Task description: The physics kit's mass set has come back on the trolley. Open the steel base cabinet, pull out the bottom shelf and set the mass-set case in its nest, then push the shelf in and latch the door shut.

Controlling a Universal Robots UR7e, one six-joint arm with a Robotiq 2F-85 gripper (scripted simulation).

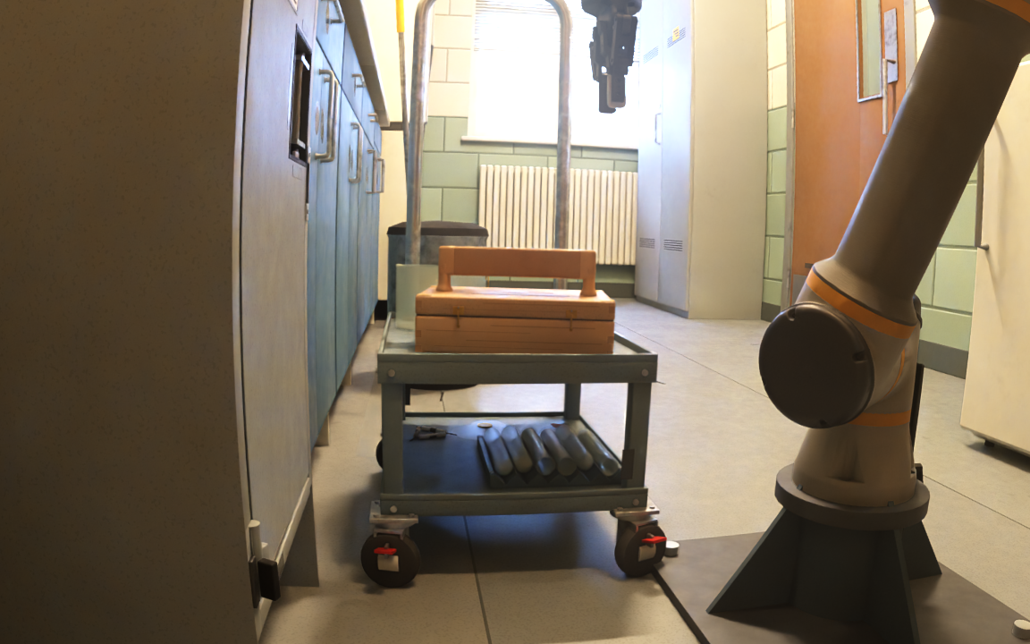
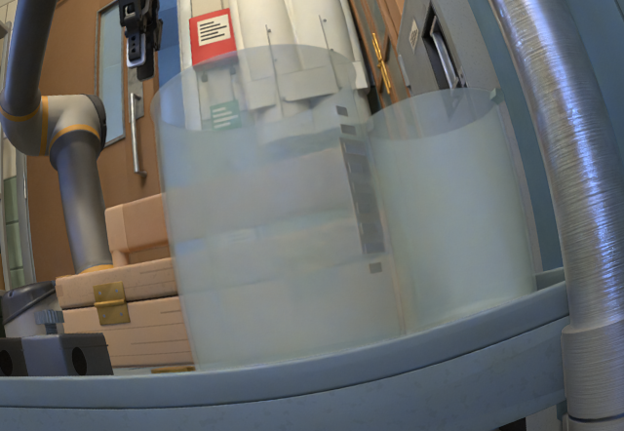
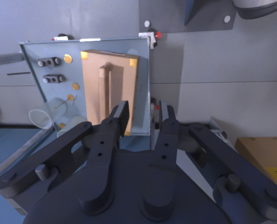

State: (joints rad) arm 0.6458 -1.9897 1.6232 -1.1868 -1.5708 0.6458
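The wooden mass-set case (image 1: 514,319) with its raised bar handle (image 1: 516,263) sits on the top deck of the steel trolley (image 1: 514,416), beside the row of base cabinets (image 1: 295,264) on the left. My gripper (image 1: 612,90) hangs high above the trolley's right side, far over the case, with its fingers partly drawn together and holding nothing. From the wrist camera the gripper (image 3: 143,110) looks straight down on the case (image 3: 109,88) and the trolley's edge. The cabinet door nearest me is closed, with a recessed handle (image 1: 300,98).
Two clear beakers (image 2: 272,205) stand on the trolley's far end by its tall push bar (image 1: 490,120), with small clamp blocks (image 3: 49,62) and brass discs beside the case. Metal rods (image 1: 547,450) lie on the lower shelf. My base (image 1: 847,553) stands right of the trolley.
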